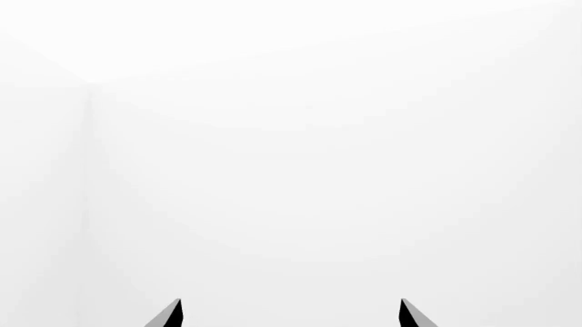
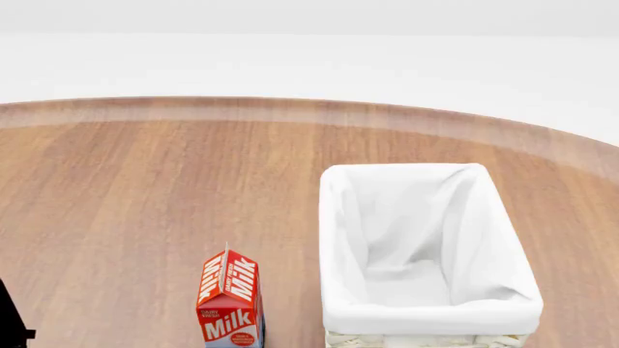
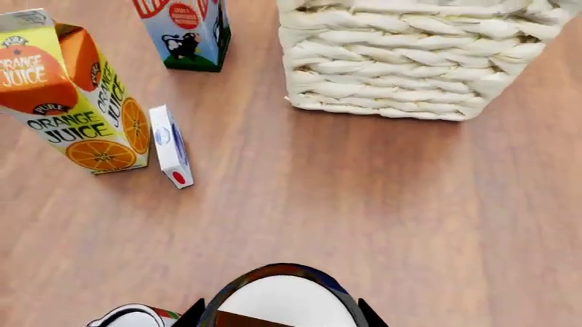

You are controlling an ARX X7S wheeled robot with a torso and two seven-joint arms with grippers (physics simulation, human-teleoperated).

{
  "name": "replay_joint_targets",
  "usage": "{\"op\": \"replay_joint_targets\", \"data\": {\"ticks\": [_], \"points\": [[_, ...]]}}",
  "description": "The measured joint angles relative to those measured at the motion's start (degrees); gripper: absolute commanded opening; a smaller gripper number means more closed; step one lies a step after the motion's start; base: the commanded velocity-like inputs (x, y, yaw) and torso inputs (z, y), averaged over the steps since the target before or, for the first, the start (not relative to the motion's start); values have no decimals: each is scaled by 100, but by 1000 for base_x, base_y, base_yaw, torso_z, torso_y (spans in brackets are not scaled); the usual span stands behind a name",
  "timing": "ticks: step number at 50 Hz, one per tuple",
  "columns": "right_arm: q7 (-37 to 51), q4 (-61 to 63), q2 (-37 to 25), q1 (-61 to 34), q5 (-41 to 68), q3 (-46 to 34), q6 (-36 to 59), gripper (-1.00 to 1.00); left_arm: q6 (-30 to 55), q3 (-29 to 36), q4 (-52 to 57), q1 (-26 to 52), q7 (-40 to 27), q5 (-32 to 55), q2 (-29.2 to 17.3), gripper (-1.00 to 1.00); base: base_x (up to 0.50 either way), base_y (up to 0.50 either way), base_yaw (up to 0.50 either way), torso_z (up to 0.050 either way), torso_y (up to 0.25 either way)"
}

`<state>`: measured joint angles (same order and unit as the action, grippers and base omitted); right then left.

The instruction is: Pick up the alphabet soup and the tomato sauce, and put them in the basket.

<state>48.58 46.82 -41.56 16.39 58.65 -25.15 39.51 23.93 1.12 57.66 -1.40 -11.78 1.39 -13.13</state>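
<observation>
Between the right gripper's (image 3: 282, 315) fingers sits a can (image 3: 283, 301), apparently the blue-rimmed soup, seemingly grasped; a second can (image 3: 127, 317) stands beside it. Lifting comes next, then carrying to the empty basket (image 3: 418, 61) ahead. Left gripper (image 1: 291, 315) hangs released.

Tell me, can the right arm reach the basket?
Probably yes: only bare wooden table lies between the right arm's fingers and the basket; the orange juice carton stands off to one side.
</observation>
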Motion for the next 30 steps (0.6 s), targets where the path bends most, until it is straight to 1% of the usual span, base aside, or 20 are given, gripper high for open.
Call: {"op": "replay_joint_targets", "data": {"ticks": [13, 17, 20, 23, 26, 30], "points": [[537, 737, -331, -531, 873, 452, -52, -100, -63, 9, -38, -39, -52, 38, -37, 100, 0, 0, 0, 0, 1], [774, 911, -590, -892, 1142, 346, -313, -100, -87, 12, -59, -44, -67, 50, -48, 100, 0, 0, 0, 0, 0], [977, 1003, -895, -1306, 1276, -5, -699, -100, -101, 18, -70, -46, -78, 57, -57, 100, 0, 0, 0, 0, 0], [1177, 1073, -1241, -1884, 1355, -579, -1191, -100, -121, 24, -85, -52, -91, 63, -67, 100, 0, 0, 0, 0, 0], [1375, 1126, -1562, -2565, 1372, -1304, -1709, -100, -122, 32, -89, -52, -104, 69, -79, 100, 0, 0, 0, 0, 0], [1637, 1176, -1940, -3760, 1386, -2560, -2429, -100, -103, 41, -78, -43, -121, 77, -94, 100, 0, 0, 0, 0, 0]]}}
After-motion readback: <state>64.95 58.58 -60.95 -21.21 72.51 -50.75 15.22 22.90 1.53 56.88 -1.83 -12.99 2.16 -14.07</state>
